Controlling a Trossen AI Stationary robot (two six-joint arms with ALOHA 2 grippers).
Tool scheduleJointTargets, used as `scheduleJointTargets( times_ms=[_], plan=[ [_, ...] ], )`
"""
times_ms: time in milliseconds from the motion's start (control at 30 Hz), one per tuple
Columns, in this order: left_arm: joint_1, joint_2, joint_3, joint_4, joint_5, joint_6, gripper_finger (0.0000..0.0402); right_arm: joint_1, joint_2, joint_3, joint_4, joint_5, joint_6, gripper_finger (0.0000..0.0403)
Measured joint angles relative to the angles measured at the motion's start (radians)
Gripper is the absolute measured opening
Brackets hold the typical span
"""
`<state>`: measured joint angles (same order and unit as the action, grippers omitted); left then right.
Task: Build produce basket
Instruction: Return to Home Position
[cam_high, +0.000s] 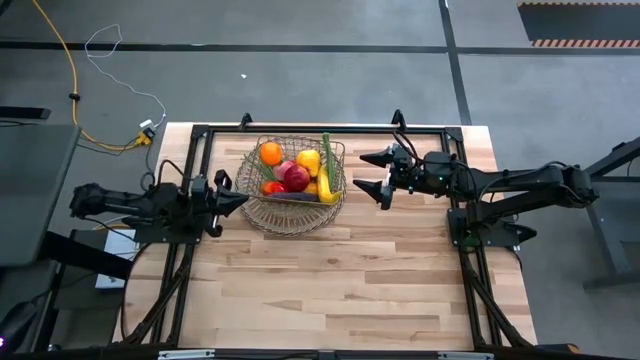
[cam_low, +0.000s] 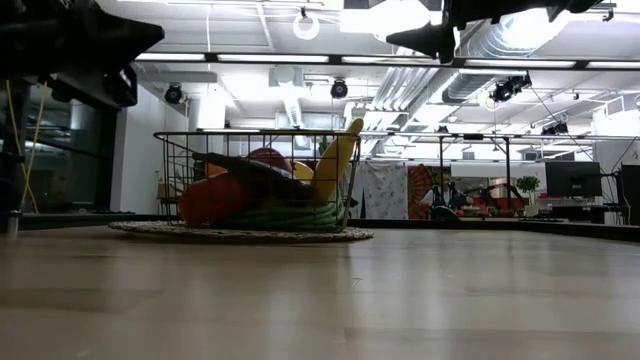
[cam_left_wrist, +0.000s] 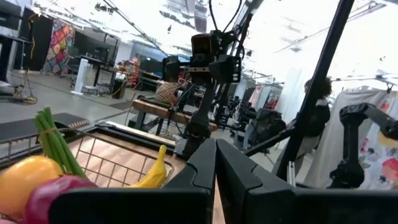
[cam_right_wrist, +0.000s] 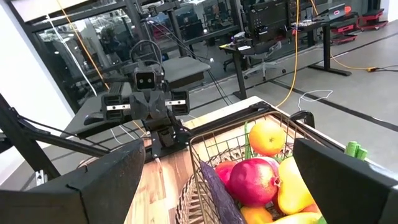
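Basket (cam_high: 291, 222) holds orange (cam_high: 270, 153), apple (cam_high: 296, 178), banana (cam_high: 323, 188), probably eggplant (cam_high: 296, 197).

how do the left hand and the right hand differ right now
The left hand is shut, its tips drawn to a point. The right hand is open wide. The left hand sits at the left side of the basket, and the right hand sits at the basket's right side. Both are empty, point toward the basket, and hang above the table.
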<state>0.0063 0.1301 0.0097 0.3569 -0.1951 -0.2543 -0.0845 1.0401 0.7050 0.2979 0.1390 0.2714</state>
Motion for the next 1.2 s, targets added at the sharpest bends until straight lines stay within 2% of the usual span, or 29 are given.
scheduleJointTargets(
  times_ms=[267, 400, 533, 667, 800, 900, 1000, 1033, 1100, 1200],
  plan=[
    [0.001, -0.096, 0.002, -0.09, -0.007, 0.101, 0.0, 0.0, 0.0, 0.0, -0.002, 0.0, 0.0, 0.0399],
    [0.001, -0.107, 0.002, -0.112, -0.019, 0.092, 0.0, 0.0, -0.002, 0.0, -0.004, 0.0, 0.022, 0.0398],
    [0.001, -0.107, 0.002, -0.151, -0.024, 0.066, 0.0, 0.0, -0.041, 0.0, -0.055, 0.0, 0.042, 0.0373],
    [0.001, -0.107, 0.002, -0.151, -0.022, 0.075, 0.0, -0.005, -0.117, 0.0, -0.191, 0.001, 0.016, 0.0306],
    [0.001, -0.107, 0.002, -0.151, -0.022, 0.082, 0.0002, -0.007, -0.186, -0.001, -0.324, 0.001, -0.025, 0.0207],
    [0.001, -0.107, 0.002, -0.151, -0.022, 0.082, 0.0003, -0.007, -0.244, -0.073, -0.3, -0.014, -0.041, 0.0116],
    [0.001, -0.107, 0.002, -0.151, -0.022, 0.082, 0.0003, -0.008, -0.324, -0.224, -0.195, -0.072, 0.015, 0.0028],
    [0.001, -0.107, 0.002, -0.151, -0.022, 0.082, 0.0003, -0.01, -0.357, -0.276, -0.15, -0.096, 0.036, 0.0014],
    [0.001, -0.107, 0.002, -0.151, -0.022, 0.082, 0.0003, -0.017, -0.434, -0.365, -0.08, -0.124, 0.084, 0.0017],
    [0.001, -0.107, 0.002, -0.151, -0.022, 0.082, 0.0003, -0.031, -0.557, -0.459, -0.074, -0.124, 0.131, 0.0016]
  ],
)
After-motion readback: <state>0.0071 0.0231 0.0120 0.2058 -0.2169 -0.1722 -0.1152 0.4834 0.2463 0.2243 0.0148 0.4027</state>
